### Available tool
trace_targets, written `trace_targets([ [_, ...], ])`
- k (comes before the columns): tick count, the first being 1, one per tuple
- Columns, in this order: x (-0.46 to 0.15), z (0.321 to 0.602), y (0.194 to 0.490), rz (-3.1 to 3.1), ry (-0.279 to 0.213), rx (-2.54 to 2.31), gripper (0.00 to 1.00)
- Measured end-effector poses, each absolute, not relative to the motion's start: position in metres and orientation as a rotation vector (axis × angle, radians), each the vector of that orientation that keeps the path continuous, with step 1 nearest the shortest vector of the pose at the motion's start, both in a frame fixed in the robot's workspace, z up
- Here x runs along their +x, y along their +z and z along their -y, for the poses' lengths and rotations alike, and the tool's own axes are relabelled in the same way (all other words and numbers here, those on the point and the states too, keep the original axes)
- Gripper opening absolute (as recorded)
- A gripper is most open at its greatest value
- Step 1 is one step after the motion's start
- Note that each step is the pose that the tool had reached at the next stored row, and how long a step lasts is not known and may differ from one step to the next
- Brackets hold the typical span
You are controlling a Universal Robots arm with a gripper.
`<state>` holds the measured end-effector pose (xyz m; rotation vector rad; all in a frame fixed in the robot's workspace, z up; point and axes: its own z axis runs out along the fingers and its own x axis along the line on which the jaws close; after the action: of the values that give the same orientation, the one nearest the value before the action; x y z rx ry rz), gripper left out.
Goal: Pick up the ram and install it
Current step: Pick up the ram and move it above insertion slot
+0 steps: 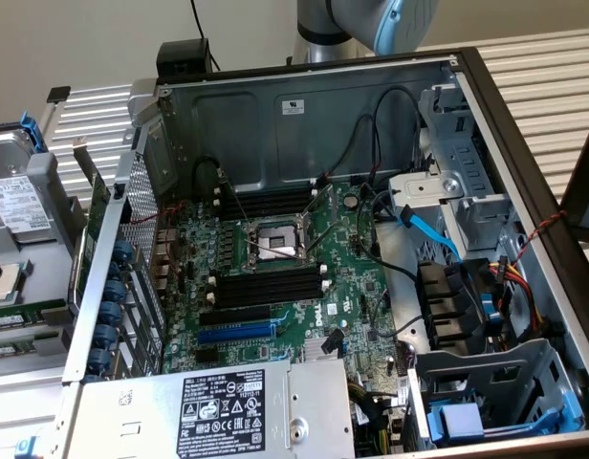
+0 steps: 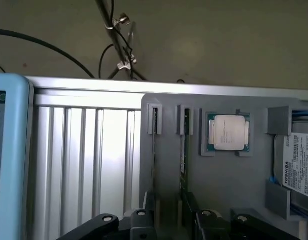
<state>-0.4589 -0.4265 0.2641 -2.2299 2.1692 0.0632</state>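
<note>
Gripper point(image 2: 169, 209) jaws stand apart with bare grey showing between them. The 2 black fingers point(image 2: 150, 212) hold nothing, and each hangs close over the near end of a thin board.

Just past the fingers, 2 boards stand on edge in a grey fixture point(image 2: 229, 190). One ram point(image 2: 154, 155) and a second ram point(image 2: 183, 157) run parallel, close together. Each has its far end caught in a small grey holder point(image 2: 149, 120). Standing on edge, I judge, leaves both flat faces free for a pinch from above and keeps each stick in the attitude a slot wants. Which of the 2 is meant I cannot tell, since the gripper is centred between them.

Further along the same fixture a processor point(image 2: 228, 132) lies flat in its own recess. Beside it a hard drive point(image 2: 300, 167) is penned by grey blocks, so every part has a fixed place. Beyond the fixture lies the slatted aluminium table point(image 2: 89, 150), then floor with black cables point(image 2: 44, 45).

The wrist looks straight down on all this, so the tool seems to hang vertical. In the exterior view the arm point(image 1: 371, 24) rises behind the back wall of the open computer case point(image 1: 304, 124). On the motherboard point(image 1: 352, 287) the long black slots point(image 1: 271, 287) are bare, so nothing is installed yet.
</note>
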Motion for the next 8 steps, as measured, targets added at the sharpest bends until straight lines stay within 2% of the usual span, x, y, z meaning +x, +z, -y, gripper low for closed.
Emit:
trace_targets([
  [8, -0.459, 0.434, 0.25, -2.169, 0.064, -2.23, 0.36],
])
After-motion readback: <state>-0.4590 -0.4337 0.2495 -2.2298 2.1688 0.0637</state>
